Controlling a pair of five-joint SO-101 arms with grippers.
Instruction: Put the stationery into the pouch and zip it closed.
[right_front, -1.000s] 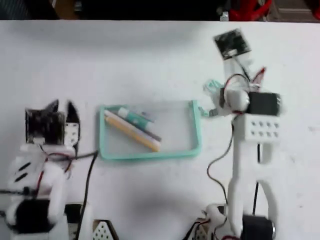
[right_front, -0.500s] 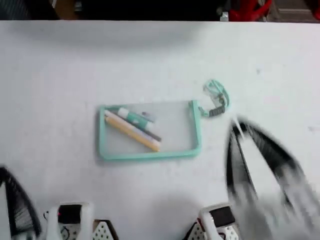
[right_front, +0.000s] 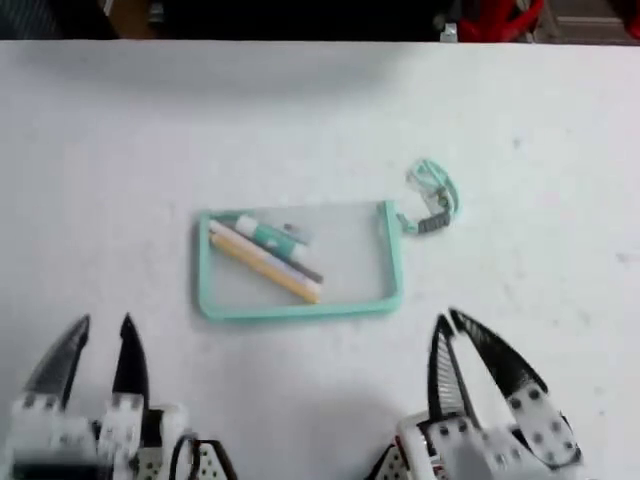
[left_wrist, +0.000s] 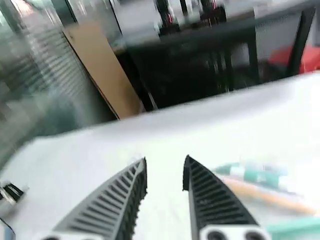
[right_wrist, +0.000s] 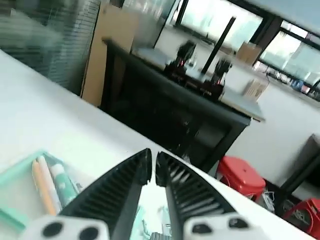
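Note:
A clear pouch with a teal rim (right_front: 300, 312) lies flat at the middle of the white table. Inside it lie the stationery pieces (right_front: 265, 255): a teal-and-white pen, a yellow pencil and a whitish pencil, side by side near its left end. Its teal wrist strap (right_front: 432, 190) curls off the right corner. My left gripper (right_front: 101, 335) is at the front left, well short of the pouch, fingers slightly open and holding nothing (left_wrist: 165, 167). At the front right my right gripper (right_front: 447, 322) is shut and empty, tips together (right_wrist: 153, 155). The pen and pencils (right_wrist: 47, 185) show beyond it.
Both arm bases (right_front: 440, 445) stand along the table's front edge. Past the far edge are a dark desk (right_wrist: 175, 115) and red stools (right_wrist: 242, 182). White tabletop (right_front: 300, 110) stretches all around the pouch.
Both arms have pulled back from the pouch to the front edge. The right gripper left the strap and zip end; the left gripper left the pouch's left side. The pouch has not moved.

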